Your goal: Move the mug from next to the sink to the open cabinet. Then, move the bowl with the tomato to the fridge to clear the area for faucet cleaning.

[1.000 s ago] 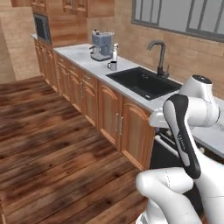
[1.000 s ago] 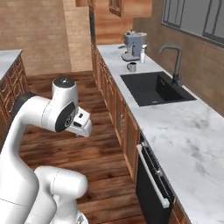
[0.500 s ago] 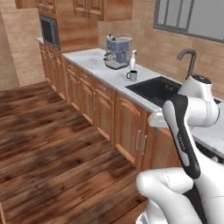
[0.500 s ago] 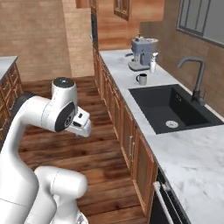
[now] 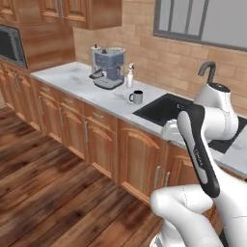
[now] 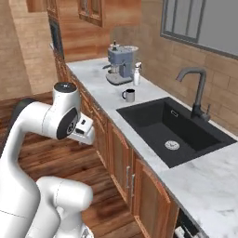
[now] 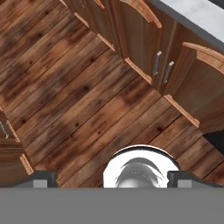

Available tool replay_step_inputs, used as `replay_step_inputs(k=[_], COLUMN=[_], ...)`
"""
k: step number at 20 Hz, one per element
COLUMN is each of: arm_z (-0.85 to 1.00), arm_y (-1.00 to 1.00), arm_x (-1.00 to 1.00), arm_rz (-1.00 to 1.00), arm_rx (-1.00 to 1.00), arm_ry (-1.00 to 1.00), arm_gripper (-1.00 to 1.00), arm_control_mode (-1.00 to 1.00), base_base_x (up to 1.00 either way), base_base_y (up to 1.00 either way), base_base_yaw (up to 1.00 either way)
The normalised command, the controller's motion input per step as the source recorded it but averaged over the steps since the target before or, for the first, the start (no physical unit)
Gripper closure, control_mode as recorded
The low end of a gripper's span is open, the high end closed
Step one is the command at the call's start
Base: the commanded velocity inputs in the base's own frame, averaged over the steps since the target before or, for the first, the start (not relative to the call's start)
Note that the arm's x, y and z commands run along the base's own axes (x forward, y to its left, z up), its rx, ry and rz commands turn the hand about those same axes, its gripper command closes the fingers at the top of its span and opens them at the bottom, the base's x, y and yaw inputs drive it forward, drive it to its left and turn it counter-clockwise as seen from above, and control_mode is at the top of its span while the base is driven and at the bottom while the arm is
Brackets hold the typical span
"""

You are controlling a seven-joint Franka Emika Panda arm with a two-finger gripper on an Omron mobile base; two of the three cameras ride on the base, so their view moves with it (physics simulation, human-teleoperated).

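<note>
The mug [image 5: 136,97] [image 6: 128,95] stands on the white marble counter, just left of the black sink [image 5: 164,109] [image 6: 173,126]. The black gooseneck faucet [image 5: 208,68] [image 6: 195,91] rises behind the basin. My gripper [image 7: 112,177] hangs folded close to the arm, well short of the counter, and points down at the wooden floor. Its fingertips [image 7: 43,177] stand far apart at the bottom of the hand view with nothing between them, so it is open. The bowl, the tomato, the fridge and the open cabinet are out of view.
A blue-grey coffee machine [image 5: 108,67] [image 6: 120,64] and a small white bottle [image 5: 130,76] [image 6: 137,74] stand behind the mug. Wooden base cabinets [image 5: 101,140] [image 7: 151,39] run under the counter. Closed wall cabinets [image 5: 82,9] hang above, with a microwave [image 5: 10,46] at the far left.
The whole picture has shifted: the base has driven along and closer to the counter, so mug, coffee machine and sink look larger and nearer. The arm keeps its folded pose, gripper still open.
</note>
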Motion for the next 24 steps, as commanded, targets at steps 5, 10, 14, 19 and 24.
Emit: replay_step_inputs(k=[5, 10, 14, 19, 24], arm_z=[0.00, 0.00, 0.00, 0.00, 0.00], arm_y=[0.00, 0.00, 0.00, 0.00, 0.00], arm_x=[0.00, 0.00, 0.00, 0.00, 0.00], arm_rz=[0.00, 0.00, 0.00, 0.00, 0.00], arm_rx=[0.00, 0.00, 0.00, 0.00, 0.00], arm_ry=[0.00, 0.00, 0.00, 0.00, 0.00], arm_gripper=[-1.00, -1.00, -1.00, -1.00, -1.00], arm_control_mode=[1.00, 1.00, 1.00, 1.00, 1.00], base_base_x=[1.00, 1.00, 0.98, 0.63, 0.49], base_base_y=[0.80, 0.93, 0.91, 0.98, 0.99], base_base_yaw=[-0.57, -0.66, -0.67, -0.62, -0.62])
